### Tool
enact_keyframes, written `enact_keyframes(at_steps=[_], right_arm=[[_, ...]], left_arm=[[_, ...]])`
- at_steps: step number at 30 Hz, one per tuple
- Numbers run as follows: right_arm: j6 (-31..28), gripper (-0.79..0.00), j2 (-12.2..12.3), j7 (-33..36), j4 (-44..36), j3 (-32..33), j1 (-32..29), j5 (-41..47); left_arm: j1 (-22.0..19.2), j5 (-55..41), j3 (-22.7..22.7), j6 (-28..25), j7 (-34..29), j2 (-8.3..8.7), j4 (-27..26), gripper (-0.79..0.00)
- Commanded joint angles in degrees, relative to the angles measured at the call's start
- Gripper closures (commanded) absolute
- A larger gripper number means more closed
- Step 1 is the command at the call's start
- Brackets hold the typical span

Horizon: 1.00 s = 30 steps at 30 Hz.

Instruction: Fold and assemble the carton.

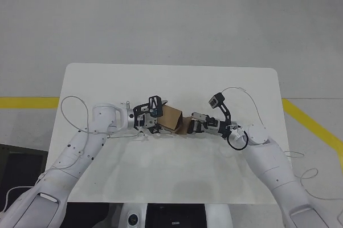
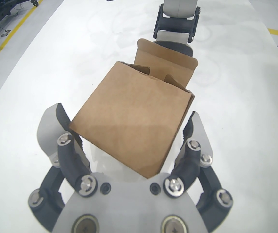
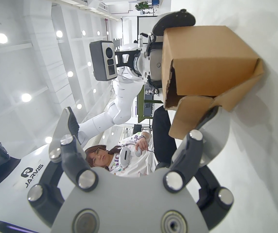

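Left gripper (image 2: pixel 126 111) comes first. Its two fingers sit one on each side of the brown carton (image 2: pixel 139 103) and press on it, so it is holding the carton by its closed end. The carton is held above the white table (image 1: pixel 177 171), in the middle of the top view frame, between the two arms.

At the far end, the carton is open. The big flap (image 3: pixel 192 112) sticks out, and the small side flaps (image 2: pixel 142 70) lean inward. The right gripper (image 3: pixel 141 110) is spread wide and holds nothing. One of its fingers (image 3: pixel 214 120) rests against the big flap.

What could go wrong? I think the push on the flap could turn the carton in the left gripper, because that grip is only near the corners. If the left gripper squeezes harder to stop that, the thin walls could cave in. The finger could also slide off the flap, as it touches just one side. And the big flap could close on top of a small flap that is not tucked in, and then the end would not shut flat.
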Motion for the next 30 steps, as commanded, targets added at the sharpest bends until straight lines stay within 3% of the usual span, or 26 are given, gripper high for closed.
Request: enact_keyframes(at_steps=[1,15,16,18,19,30], right_arm=[[0.0,-0.785,-0.2,-0.1,0.1,-0.3,0.4,0.1],[-0.6,-0.785,-1.5,-0.5,2.0,-2.5,2.9,-1.0],[-0.6,-0.742,-1.5,-0.7,2.1,-2.6,2.9,-1.7],[-0.5,-0.453,-1.5,-1.2,2.0,-2.6,3.0,-2.7],[-0.4,-0.366,-1.4,-1.4,2.0,-2.6,2.9,-3.0],[2.3,-0.326,-1.1,-2.8,1.9,-2.3,2.1,-7.0]], left_arm=[[0.0,0.1,0.0,0.0,0.1,0.0,0.0,-0.785],[0.1,0.3,0.0,0.1,-0.2,-0.06,-0.1,-0.785],[0.1,0.2,0.0,0.1,-0.2,-0.06,-0.1,-0.785],[0.1,0.3,0.0,0.2,-0.3,-0.07,-0.1,-0.785],[0.1,0.3,0.0,0.1,-0.4,-0.07,0.0,-0.785],[0.2,0.7,0.0,0.4,-0.4,-0.08,0.0,-0.785]])
